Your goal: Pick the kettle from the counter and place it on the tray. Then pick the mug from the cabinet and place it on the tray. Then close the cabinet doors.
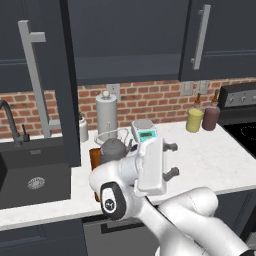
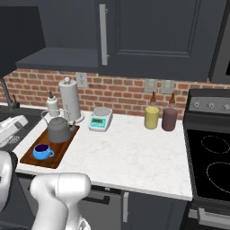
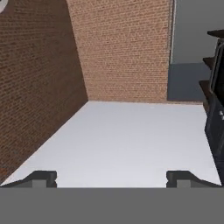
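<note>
The grey kettle (image 2: 58, 129) and the small blue mug (image 2: 42, 152) both rest on the brown tray (image 2: 27, 158), which lies on the white counter (image 2: 134, 152). In the left base view the kettle (image 1: 113, 148) is partly hidden behind my arm. My gripper (image 1: 172, 160) hovers over the counter just right of the kettle, pointing right, open and holding nothing. The hand view has its fingertips (image 3: 43, 177) wide apart facing brick walls and a plain white surface. One cabinet door (image 1: 60, 100) with a bar handle (image 1: 34, 75) stands swung open at the left, exposing the dark cabinet (image 1: 125, 40).
A paper-towel roll (image 1: 106, 114), a teal scale (image 1: 145, 131) and two bottles (image 1: 195, 119) stand along the brick wall. The black sink (image 1: 30, 175) lies to the left, the stove (image 2: 211, 157) to the right. Another door panel (image 1: 222, 35) sits flush at upper right.
</note>
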You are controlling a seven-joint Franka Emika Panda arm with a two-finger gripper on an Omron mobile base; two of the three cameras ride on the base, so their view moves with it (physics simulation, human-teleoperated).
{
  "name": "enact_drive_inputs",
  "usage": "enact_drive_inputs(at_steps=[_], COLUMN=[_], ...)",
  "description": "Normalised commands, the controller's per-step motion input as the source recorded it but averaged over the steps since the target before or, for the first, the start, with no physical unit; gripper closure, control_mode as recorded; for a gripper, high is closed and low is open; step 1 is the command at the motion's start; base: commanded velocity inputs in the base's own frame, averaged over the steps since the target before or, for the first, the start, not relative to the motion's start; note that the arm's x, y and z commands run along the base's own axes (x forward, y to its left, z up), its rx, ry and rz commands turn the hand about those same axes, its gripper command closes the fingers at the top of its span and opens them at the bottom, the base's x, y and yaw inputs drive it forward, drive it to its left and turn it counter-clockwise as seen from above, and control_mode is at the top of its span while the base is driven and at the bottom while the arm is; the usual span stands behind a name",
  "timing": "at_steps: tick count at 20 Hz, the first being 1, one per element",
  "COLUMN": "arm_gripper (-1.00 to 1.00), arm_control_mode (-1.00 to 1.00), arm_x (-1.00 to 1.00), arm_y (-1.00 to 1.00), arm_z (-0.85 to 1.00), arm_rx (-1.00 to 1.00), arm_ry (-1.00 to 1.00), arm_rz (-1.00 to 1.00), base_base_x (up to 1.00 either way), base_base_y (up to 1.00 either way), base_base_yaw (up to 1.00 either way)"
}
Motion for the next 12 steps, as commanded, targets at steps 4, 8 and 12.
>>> enact_drive_inputs(at_steps=[4, 8, 12], arm_gripper=[-1.00, -1.00, -1.00], arm_control_mode=[-1.00, -1.00, -1.00], arm_x=[0.05, 0.08, 0.21], arm_y=[0.43, 0.32, 0.29], arm_z=[-0.35, -0.39, -0.14], arm_rx=[-0.12, -0.03, 0.00], arm_ry=[0.43, 0.31, 0.39], arm_rz=[0.00, 0.00, 0.00], base_base_x=[0.00, 0.00, 0.00], base_base_y=[0.00, 0.00, 0.00], base_base_yaw=[0.00, 0.00, 0.00])
